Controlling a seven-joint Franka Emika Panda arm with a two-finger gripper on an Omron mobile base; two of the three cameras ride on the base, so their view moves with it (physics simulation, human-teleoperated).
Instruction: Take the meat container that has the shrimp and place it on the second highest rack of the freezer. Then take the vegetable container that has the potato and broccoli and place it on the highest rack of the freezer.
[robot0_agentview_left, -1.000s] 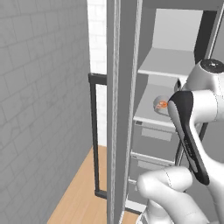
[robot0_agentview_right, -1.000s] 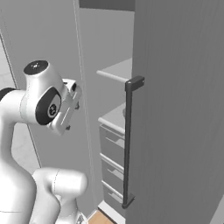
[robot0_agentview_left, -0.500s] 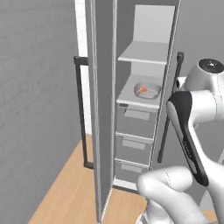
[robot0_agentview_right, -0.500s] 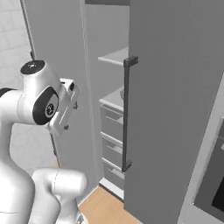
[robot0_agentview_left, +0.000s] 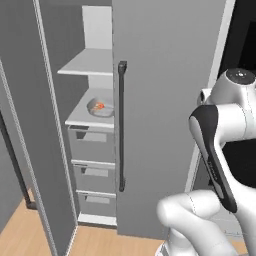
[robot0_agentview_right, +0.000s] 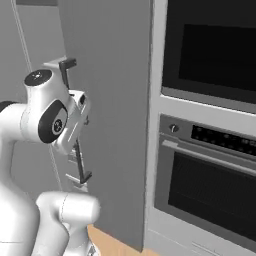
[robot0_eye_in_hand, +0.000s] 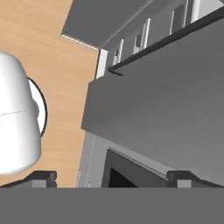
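End effector (robot0_eye_in_hand: 112, 177) spread wide, empty | shrimp (robot0_agentview_left: 99, 106) apparently on second highest rack (robot0_agentview_left: 82, 118)

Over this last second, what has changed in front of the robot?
The base has driven rightward, so the whole view slid: the freezer moved left and an oven came into sight. The shrimp stayed in its container on the second highest rack. The gripper stayed open, empty.

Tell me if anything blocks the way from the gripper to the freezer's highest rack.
Yes. In the left base view the freezer's right door with its dark bar handle stands across the front, between the arm and the highest rack. The open gripper looks down along that door, empty.
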